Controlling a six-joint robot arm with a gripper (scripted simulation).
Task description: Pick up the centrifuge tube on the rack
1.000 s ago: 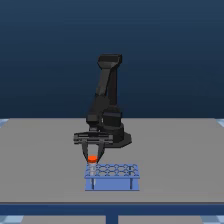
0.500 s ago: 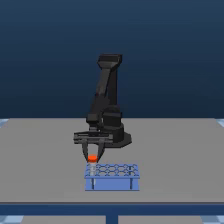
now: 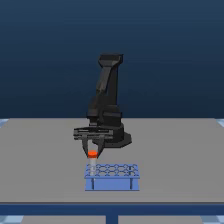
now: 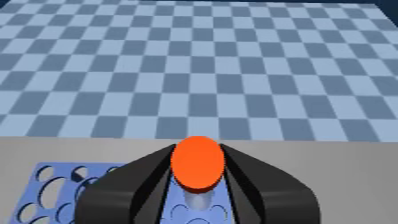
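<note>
My gripper clamped on tube at orange cap, lower centre of frame. Tube held upright, lower part still in a hole at rack left end, so it clears holes straight. Rack flat on desk.

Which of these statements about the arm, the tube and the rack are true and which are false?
1. The gripper holds the tube by its orange cap. True.
2. The rack is red. False: it is light blue.
3. The tube is at the end of the rack on the exterior view's left. True.
4. The rack lies on its side. False: its holes face upward.
5. Several tubes stand in the rack. False: only one tube is visible, at the gripper.
</note>
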